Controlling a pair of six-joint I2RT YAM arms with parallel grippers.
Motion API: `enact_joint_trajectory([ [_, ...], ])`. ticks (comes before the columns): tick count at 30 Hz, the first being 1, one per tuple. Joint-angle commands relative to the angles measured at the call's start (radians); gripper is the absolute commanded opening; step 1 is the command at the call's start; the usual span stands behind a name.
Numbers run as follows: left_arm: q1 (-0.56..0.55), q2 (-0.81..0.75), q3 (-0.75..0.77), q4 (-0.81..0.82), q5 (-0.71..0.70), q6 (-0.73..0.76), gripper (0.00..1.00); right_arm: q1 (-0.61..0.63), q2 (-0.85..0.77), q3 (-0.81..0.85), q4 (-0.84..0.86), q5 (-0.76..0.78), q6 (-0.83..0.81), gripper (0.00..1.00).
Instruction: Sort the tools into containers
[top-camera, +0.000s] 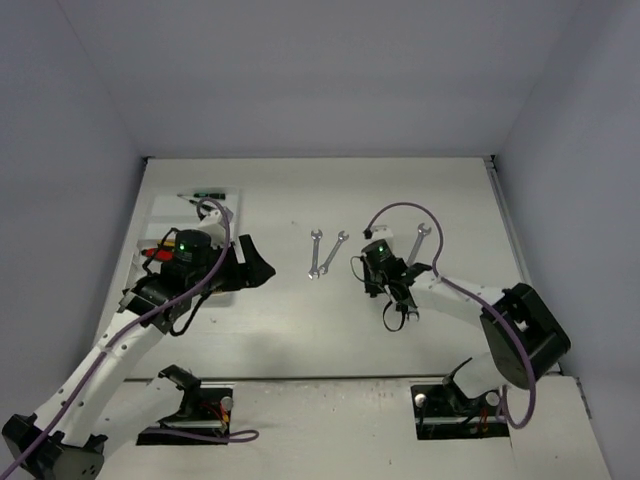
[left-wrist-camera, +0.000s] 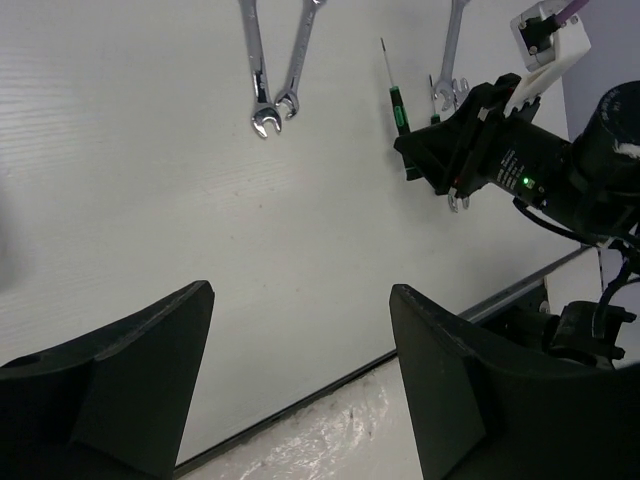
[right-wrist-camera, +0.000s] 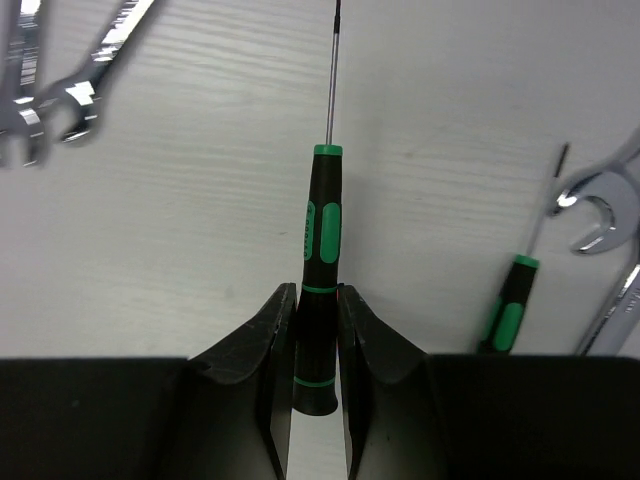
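Top external view: a few tools (top-camera: 158, 252) lie in the tray (top-camera: 160, 207); four wrenches (top-camera: 315, 253) and a spare screwdriver (right-wrist-camera: 508, 310) wait on the tabletop (top-camera: 300, 320). Right jaws pinch the green-black screwdriver (right-wrist-camera: 322, 230) mid-tabletop; left jaws gape empty.

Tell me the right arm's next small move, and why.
Probably lift straight up. The right gripper has its jaws closed on the handle of the screwdriver, so the grasp looks made. A second screwdriver and a wrench lie close beside it, so a sideways drag might knock them.
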Motion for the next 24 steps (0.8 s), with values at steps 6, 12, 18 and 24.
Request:
enact_joint_trajectory([
  [6, -0.146, 0.136, 0.001, 0.367, -0.050, -0.159, 0.69, 0.149, -0.318, 0.004, 0.125, -0.112, -0.042, 0.00],
  [12, -0.210, 0.242, 0.068, 0.434, -0.124, -0.176, 0.69, 0.198, -0.373, 0.024, 0.163, -0.153, -0.044, 0.00],
  [18, -0.244, 0.333, 0.105, 0.509, -0.142, -0.199, 0.64, 0.215, -0.374, 0.033, 0.198, -0.201, -0.034, 0.00],
  [24, -0.275, 0.410, 0.115, 0.561, -0.150, -0.224, 0.54, 0.223, -0.376, 0.026, 0.227, -0.207, -0.027, 0.00],
])
